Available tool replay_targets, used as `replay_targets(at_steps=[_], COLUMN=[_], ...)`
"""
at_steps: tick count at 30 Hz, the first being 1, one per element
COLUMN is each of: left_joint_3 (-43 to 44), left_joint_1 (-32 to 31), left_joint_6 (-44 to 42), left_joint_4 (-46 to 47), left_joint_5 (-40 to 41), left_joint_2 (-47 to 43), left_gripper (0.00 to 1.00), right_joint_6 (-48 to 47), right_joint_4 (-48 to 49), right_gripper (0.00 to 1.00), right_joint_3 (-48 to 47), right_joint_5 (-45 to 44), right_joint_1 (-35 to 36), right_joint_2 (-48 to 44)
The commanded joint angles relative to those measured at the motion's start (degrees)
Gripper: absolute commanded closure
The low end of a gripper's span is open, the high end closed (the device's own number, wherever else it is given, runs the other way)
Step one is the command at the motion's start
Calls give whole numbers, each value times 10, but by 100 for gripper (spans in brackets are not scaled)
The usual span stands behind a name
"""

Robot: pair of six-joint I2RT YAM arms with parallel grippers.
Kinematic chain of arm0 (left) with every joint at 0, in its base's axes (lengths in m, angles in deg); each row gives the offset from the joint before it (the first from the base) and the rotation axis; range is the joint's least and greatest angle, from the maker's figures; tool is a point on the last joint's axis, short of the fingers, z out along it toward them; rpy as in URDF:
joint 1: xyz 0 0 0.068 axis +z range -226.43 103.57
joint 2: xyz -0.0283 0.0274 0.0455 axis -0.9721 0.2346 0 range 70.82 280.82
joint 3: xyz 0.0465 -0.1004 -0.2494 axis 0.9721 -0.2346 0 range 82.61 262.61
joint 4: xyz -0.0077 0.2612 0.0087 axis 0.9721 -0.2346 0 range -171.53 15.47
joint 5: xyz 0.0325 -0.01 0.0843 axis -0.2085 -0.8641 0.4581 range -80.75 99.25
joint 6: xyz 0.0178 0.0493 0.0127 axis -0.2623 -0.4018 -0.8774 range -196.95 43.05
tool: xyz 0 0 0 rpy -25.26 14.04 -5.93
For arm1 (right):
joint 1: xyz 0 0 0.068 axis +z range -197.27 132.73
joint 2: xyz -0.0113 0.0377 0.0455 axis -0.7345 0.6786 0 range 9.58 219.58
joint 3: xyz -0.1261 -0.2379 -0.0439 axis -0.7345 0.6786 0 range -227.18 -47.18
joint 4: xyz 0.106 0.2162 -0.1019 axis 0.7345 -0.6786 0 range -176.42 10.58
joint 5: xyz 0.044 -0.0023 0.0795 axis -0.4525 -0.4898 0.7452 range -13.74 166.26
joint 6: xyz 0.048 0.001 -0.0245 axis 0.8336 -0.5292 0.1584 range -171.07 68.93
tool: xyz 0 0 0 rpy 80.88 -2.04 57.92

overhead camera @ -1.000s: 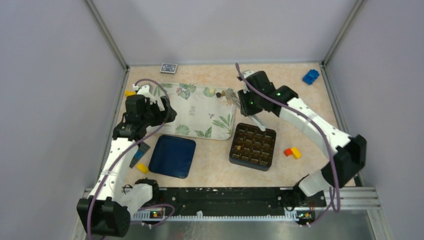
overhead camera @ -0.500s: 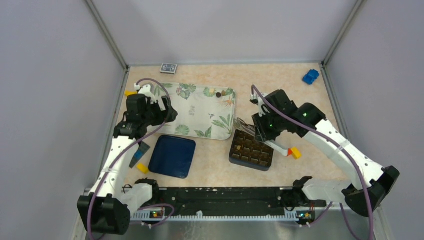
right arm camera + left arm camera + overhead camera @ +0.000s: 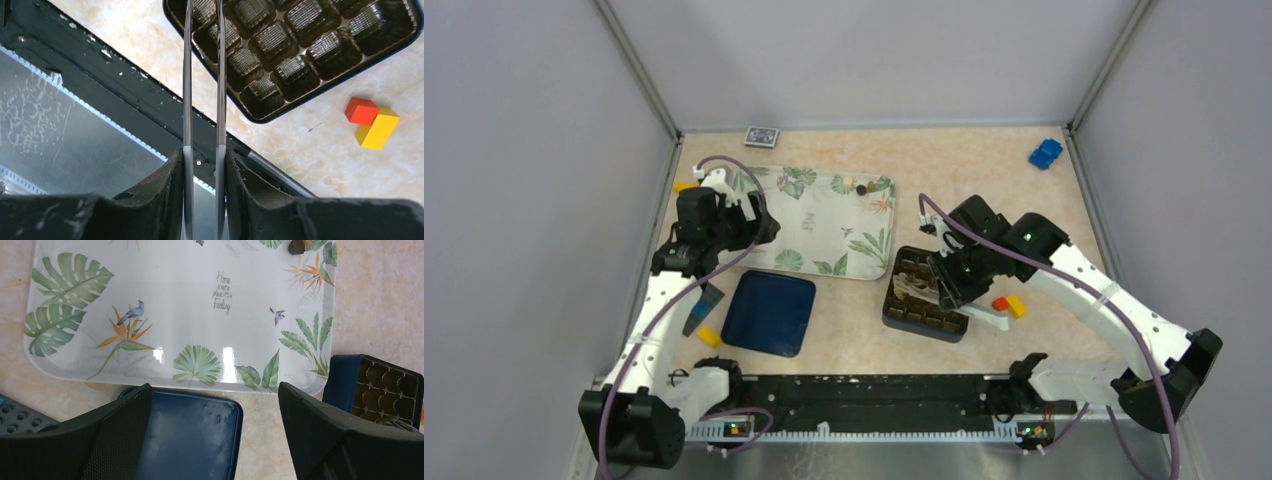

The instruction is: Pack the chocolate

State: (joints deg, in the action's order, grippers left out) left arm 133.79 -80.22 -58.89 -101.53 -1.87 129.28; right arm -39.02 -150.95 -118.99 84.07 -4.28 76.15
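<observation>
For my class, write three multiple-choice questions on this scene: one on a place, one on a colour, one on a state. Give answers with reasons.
1. Where is the red block? A in the gridded box; B on the table beside the box; C on the flat lid.
2. What colour is that lid? A white; B dark blue; C green.
3. How is the left gripper? A shut on the lid; B shut on a block; C open, empty.
Answers: 1 B, it lies on bare table outside the box; 2 B, the top view shows dark blue; 3 C, its fingers stand wide apart, nothing between.
</observation>
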Motion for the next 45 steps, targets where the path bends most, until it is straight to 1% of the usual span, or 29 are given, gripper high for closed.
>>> replay_targets(at_steps=[1, 11, 12, 15, 19, 24, 28, 35, 37, 38, 42, 45], left_joint_3=[20, 19, 18, 17, 16, 15, 14, 12, 11, 11, 11, 9], left_joint_1=[2, 2, 2, 2, 2, 2, 2, 2, 2, 2, 2, 2], left_joint_6=[2, -1, -1, -1, -2, -2, -2, -4, -5, -5, -5, -5], left_joint_4=[24, 23, 23, 24, 24, 26, 26, 27, 27, 27, 28, 27], left_joint_5=[-8, -6, -6, -6, -7, -7, -9, -7, -6, -6, -7, -4], left_joint_2=[-1, 0, 0, 0, 0, 1, 1, 0, 1, 2, 1, -2], left_gripper=[1, 1, 1, 1, 1, 1, 1, 1, 1, 1, 1, 1], right_joint_6=[9, 11, 10, 10, 10, 11, 11, 9, 9, 9, 12, 12], right_joint_4=[-8, 2, 3, 5, 6, 6, 8, 10, 10, 10, 37, 83], right_gripper=[93, 91, 90, 80, 73, 72, 68, 65, 66, 68, 86, 87], right_joint_3=[10, 22, 22, 22, 23, 14, 6, 4, -1, -6, -47, -81], right_joint_5=[20, 21, 21, 21, 19, 2, -5, -1, -7, -12, -40, -64], right_joint_1=[14, 27, 27, 29, 30, 30, 30, 30, 30, 31, 29, 29], right_joint_2=[-9, 5, 6, 9, 12, 12, 15, 22, 23, 22, 23, 39])
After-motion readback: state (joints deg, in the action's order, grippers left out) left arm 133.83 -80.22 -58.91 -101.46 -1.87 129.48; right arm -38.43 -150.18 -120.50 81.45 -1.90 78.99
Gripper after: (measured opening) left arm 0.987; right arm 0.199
